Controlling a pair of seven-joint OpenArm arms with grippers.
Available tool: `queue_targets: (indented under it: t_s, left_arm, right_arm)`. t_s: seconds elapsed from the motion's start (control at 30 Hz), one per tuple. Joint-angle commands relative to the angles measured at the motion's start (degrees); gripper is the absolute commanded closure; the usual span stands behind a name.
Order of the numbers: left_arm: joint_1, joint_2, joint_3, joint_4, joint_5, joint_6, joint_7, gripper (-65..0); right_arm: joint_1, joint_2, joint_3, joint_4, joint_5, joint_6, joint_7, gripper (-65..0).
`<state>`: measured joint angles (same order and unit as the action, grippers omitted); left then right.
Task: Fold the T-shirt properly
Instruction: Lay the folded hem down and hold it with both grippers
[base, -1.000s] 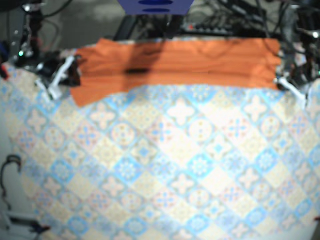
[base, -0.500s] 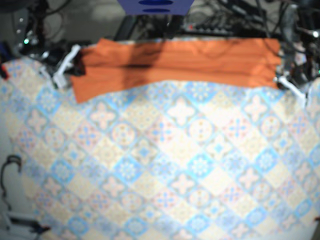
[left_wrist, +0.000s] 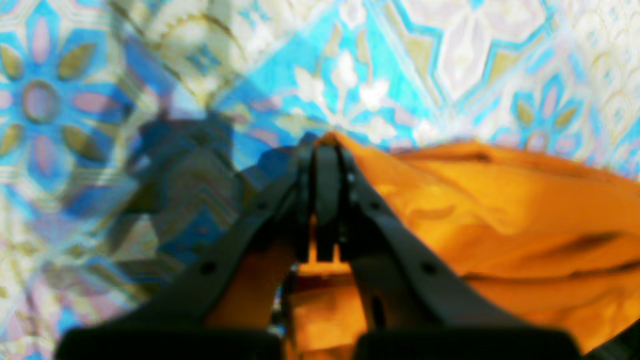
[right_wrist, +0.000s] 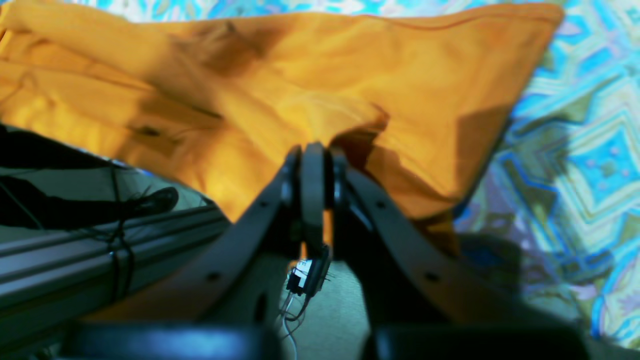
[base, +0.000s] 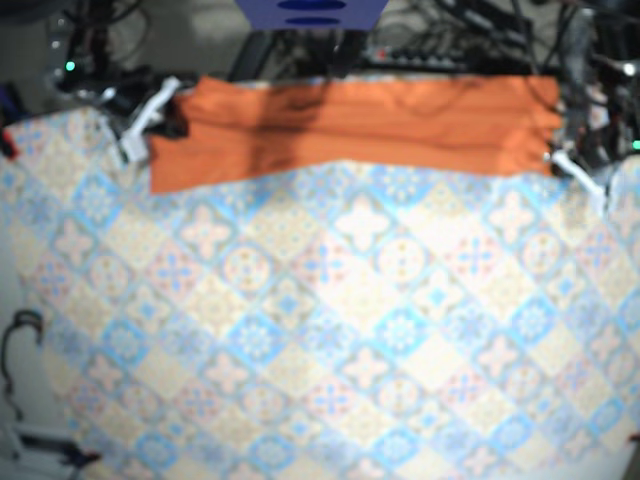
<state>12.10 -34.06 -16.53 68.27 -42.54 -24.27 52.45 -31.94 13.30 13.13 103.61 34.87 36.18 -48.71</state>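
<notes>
Patterned cloth in blue, cream and yellow tiles covers the broad table (base: 330, 330), and most of it is bare. The wide orange cotton T-shirt (base: 360, 125) lies along the table's far edge as a long, narrow band with soft creases running down its length. It already seems to be doubled over lengthwise. In the right wrist view, some of the fabric looks to reach past that far edge, over a grey metal frame rail (right_wrist: 100, 250).

The black two-fingered right end effector (right_wrist: 312, 150) is at the table's far corner, on the base view's left. Its fingers are pressed together on a raised pinch of the shirt's end, which tents up towards them. The matching left end effector (left_wrist: 326, 145) is at the opposite far corner. It too is closed tight, with a pointed corner of orange cloth nipped at its tips and more cloth showing between the fingers.

With both ends gripped and the band stretched between them, this looks like the middle of the lengthwise fold. The shirt is narrowed but not yet shortened. The next move probably calls for both arms to travel together with even tension, drawing the band further onto the table and laying it flat. After that, one end can be carried over the other.
</notes>
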Motion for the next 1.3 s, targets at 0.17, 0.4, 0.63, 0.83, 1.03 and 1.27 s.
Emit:
queue_targets:
  t_s: [0.17, 0.4, 0.63, 0.83, 1.03, 1.27]
  left_arm:
    - [-0.4, -1.6, 0.5, 0.8, -0.4, -0.1, -2.1, 0.0]
    - [-0.4, -1.6, 0.5, 0.8, -0.4, -0.1, -2.1, 0.0]
    - [-0.4, -1.6, 0.5, 0.8, -0.4, -0.1, -2.0, 0.0]
    - [-0.4, -1.4, 0.5, 0.8, -0.4, -0.1, -1.8, 0.0]
    - [1.7, -1.2, 0.6, 0.9, -0.4, -0.1, -2.0, 0.0]
    - [3.8, -1.1, 0.6, 0.9, -0.5, -0.1, -2.1, 0.0]
  right_arm:
    - [-0.4, 0.5, 0.4, 1.0, 1.1, 0.3, 0.8, 0.0]
    - [-2.6, 0.5, 0.5, 1.0, 1.1, 0.0, 0.9, 0.0]
    - [-4.4, 0.0, 0.5, 1.6, 1.3, -1.0, 1.0, 0.0]
    - [-4.5, -2.4, 0.4, 2.3, 1.2, -1.0, 0.8, 0.0]
    - [-4.0, -2.4, 0.4, 2.0, 1.2, -1.0, 0.8, 0.0]
    - [-2.6, -2.4, 0.4, -1.0, 1.2, -1.0, 0.9, -0.2]
